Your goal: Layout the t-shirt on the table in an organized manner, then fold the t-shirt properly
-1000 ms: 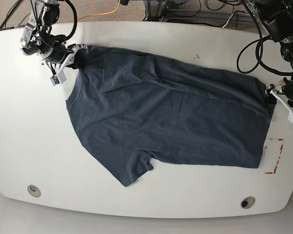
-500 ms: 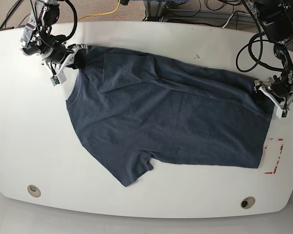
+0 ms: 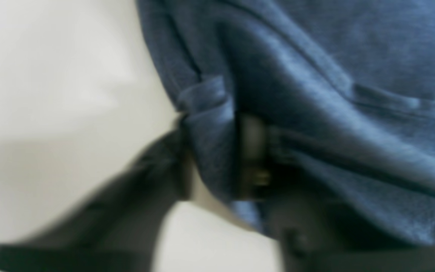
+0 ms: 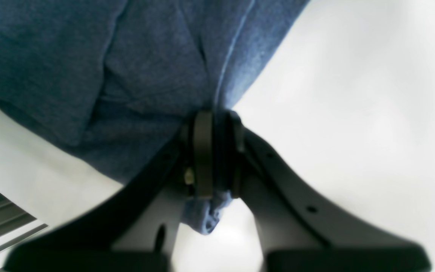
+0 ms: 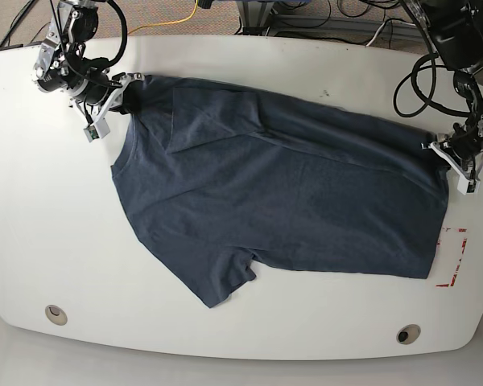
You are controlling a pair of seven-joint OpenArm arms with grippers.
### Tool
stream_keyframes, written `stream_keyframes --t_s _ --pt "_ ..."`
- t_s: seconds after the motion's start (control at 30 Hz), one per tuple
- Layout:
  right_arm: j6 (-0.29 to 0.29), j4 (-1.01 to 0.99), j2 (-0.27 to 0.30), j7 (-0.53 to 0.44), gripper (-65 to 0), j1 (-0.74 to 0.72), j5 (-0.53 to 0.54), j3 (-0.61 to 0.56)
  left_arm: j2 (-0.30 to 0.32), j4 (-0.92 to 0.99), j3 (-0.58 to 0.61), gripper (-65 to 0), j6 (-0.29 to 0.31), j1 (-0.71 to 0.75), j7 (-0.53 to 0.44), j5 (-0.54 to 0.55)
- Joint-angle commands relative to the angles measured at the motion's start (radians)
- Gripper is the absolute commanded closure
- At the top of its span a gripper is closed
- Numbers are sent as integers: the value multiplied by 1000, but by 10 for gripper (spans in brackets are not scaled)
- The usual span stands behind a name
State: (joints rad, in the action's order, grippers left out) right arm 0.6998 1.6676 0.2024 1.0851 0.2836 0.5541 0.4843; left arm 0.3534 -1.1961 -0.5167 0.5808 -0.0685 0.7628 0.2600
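Navy heathered t-shirt [image 5: 282, 201] lies mostly flat across the white table [image 5: 48, 233], long axis running left-right in the base view, collar twd that view's left, hem twd its right beside the red mark [image 5: 452, 256]. 1 sleeve sticks out flat at the near edge; the far sleeve looks folded over on top along the top edge w/ a diagonal crease, so layout isn't done yet. Right gripper [image 5: 122, 96] sits at the shirt's far shoulder corner, base-view top-left; wrist view shows its jaws clamped tight on a bunch of cloth w/ a tuft poking out below. Left gripper [image 5: 449, 153] is at the far hem corner on the opposite end; its wrist view is blurred, but fabric prob. sits pinched between the fingers [image 3: 253, 151], so I read it as closed on the hem. Shirt thus hangs between the 2 arms along its long axis, each arm holding the corner nearest it; next move likely turns on pulling those 2 corners apart or lifting together to flatten the top edge. Vs 1 s ago: left gripper stood open just off the hem, has since come in and closed on it; right gripper's hold unchanged.
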Motion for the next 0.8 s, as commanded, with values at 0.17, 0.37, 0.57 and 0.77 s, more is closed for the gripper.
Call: stream_keyframes --t_s 0.17,0.37,0.57,0.77 --pt "-2 9 35 22 -51 -13 -16 6 25 -18 -20 0 -9 3 1 -75" --pt "-2 9 68 22 -49 -13 -18 15 20 -89 -119 0 -9 54 36 -86" --pt "-2 9 102 22 -14 -7 -18 15 16 -190 -144 0 -5 97 134 -81" --pt "-2 9 116 25 0 6 -18 15 -43 -319 -145 0 -5 158 202 -80"
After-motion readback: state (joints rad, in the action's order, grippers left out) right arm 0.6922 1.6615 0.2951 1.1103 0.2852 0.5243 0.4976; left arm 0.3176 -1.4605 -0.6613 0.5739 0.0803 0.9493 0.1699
